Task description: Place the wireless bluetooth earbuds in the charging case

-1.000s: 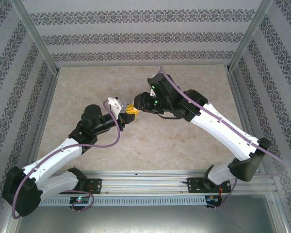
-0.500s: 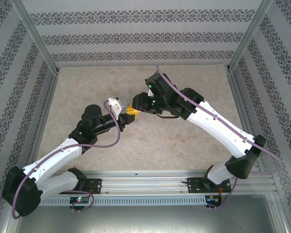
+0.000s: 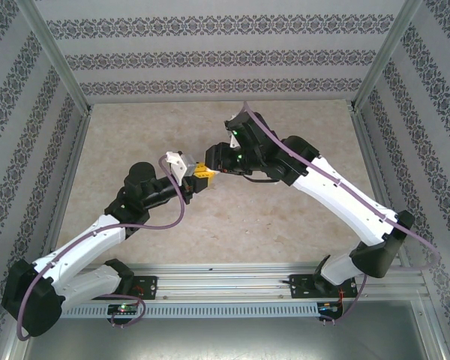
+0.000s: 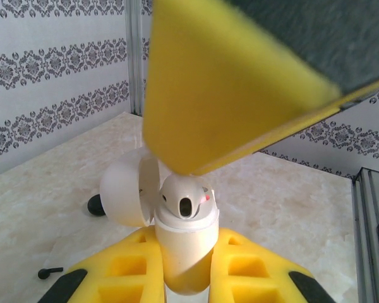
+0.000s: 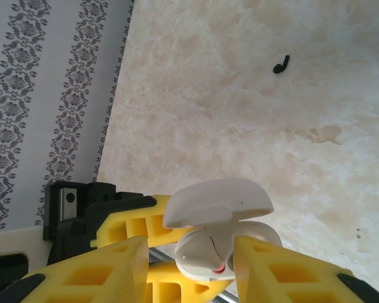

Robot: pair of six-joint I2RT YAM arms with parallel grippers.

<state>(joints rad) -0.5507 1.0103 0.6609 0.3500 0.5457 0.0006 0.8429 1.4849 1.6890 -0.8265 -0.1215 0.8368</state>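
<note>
The left gripper (image 4: 186, 255) is closed on the charging case (image 4: 184, 235). Its yellow fingers (image 4: 129, 262) press on the two sides of the white body and hold it upright, off the table (image 3: 285, 225). In the overhead view this is near the middle of the table, a little to the left. The case's lid (image 4: 127, 192) is swung open and leans to one side, baring the top of the case. There a dark slot (image 4: 185, 205) shows, with a small red mark (image 4: 207, 197) beside it. The right gripper (image 5: 191, 262) meets the case from the far right with its jaws partly open. From its wrist camera, one yellow finger (image 5: 95, 274) stands clear of the case with a gap between them. The other finger (image 5: 284, 271) lies against or just in front of the case's rounded top, and I cannot tell whether it touches. I can make out nothing held between these fingers. From the left wrist camera, one of them hangs large and blurred just above the open case. One black earbud (image 5: 280, 64), a tiny bud with a short stem, lies on the bare table well apart from the case and from both grippers. A small dark rounded thing (image 4: 96, 205) sits on the table just behind the lid, partly hidden by it. What it is cannot be told.
</note>
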